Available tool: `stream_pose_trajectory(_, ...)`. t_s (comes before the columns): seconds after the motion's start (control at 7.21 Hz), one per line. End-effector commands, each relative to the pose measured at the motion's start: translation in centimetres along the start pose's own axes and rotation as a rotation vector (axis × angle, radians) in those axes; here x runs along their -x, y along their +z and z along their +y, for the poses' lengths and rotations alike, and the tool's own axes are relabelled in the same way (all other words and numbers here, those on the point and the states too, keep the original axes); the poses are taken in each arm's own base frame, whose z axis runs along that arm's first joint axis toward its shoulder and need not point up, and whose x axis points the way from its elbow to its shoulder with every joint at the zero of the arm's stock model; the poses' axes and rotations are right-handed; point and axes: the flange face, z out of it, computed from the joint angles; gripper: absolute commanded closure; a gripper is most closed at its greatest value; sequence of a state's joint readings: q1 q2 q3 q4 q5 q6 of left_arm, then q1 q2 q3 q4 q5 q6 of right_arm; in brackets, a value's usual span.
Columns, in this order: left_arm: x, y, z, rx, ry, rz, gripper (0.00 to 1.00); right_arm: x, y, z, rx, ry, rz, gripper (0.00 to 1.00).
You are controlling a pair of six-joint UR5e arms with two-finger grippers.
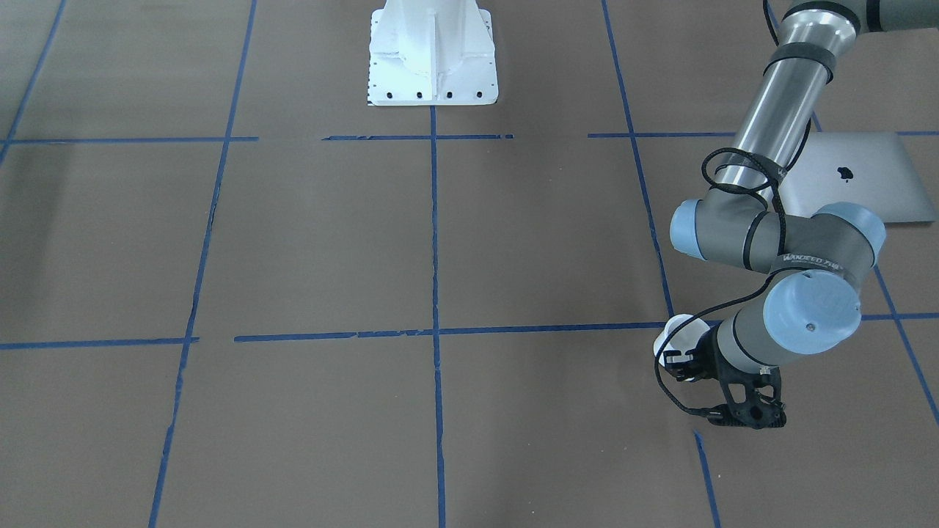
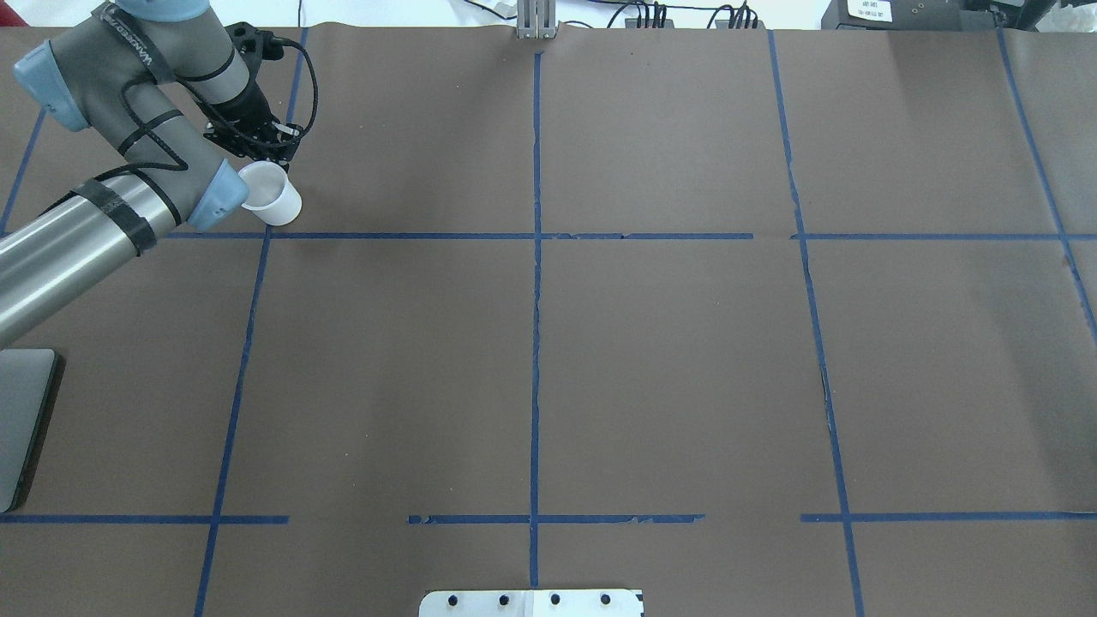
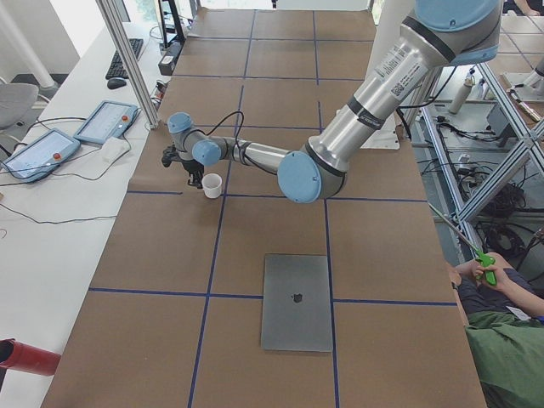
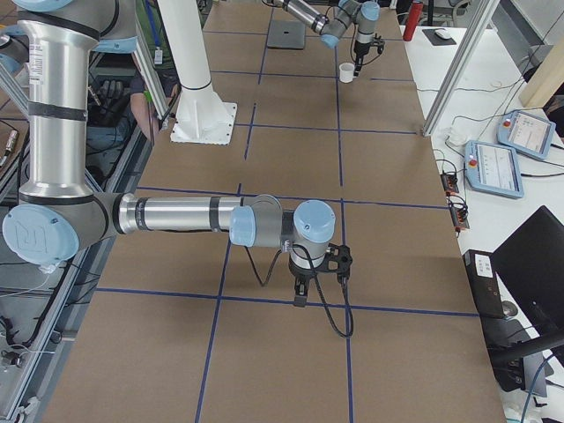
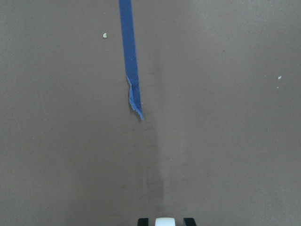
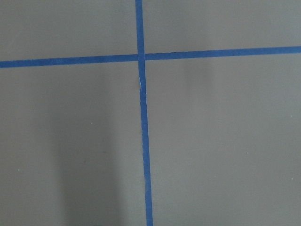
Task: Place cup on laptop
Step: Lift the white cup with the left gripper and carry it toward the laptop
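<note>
**Left arm on the cup, carry to laptop not yet made**

- Laptop (image 2: 24, 428): lies flat and closed at the far left edge of the table (image 2: 651, 360), on the robot's near side. Nothing is on the lid.
- Left gripper (image 5: 165, 221): reached out to the far-left cell. The wrist cam shows both black fingers (image 5: 142, 221) on either side of a white sliver with gaps still between, so I read it as closing on the cup (image 2: 274, 199), at the rim or the handle. Can't tell which.
- The cup is upright, just beyond the blue tape line (image 2: 411, 236) and well apart from the laptop. Can't tell whether its base is off the paper.
- Right gripper (image 4: 300, 295): hangs above a tape crossing at the other end of the table, away from the job. It shows only in the side view, so I can't tell whether it's open or closed.

Step, as I judge it: the grasp is still closing and the lift and transport come next.

Next move calls for:
- Lift straight up and keep the cup level.
- Pull back toward the robot and further left until the cup is over the lid.
- Aim near the logo, not the edge.
- Lower until the base sits flat, then release and retreat upward.
</note>
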State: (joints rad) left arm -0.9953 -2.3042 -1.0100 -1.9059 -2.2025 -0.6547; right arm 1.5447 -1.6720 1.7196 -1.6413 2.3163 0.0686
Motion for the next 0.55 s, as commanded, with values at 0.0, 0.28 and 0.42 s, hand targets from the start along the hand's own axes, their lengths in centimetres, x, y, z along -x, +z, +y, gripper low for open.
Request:
stream_pose_trajectory(0.0, 1.5, -3.6, -1.8, -0.043, -0.017, 0.005, 1.00, 0.0, 0.0, 0.0, 0.000, 0.000, 0.000, 0.00)
stream_pose_trajectory(0.28, 2.8, -7.7, -2.1, -0.041, 0.005, -0.020, 1.00, 0.0, 0.0, 0.0, 0.000, 0.000, 0.000, 0.00)
stream_pose_trajectory(0.42, 3.9, -9.2, -0.6, -0.029, 0.020, -0.035, 1.00, 0.0, 0.0, 0.0, 0.000, 0.000, 0.000, 0.00)
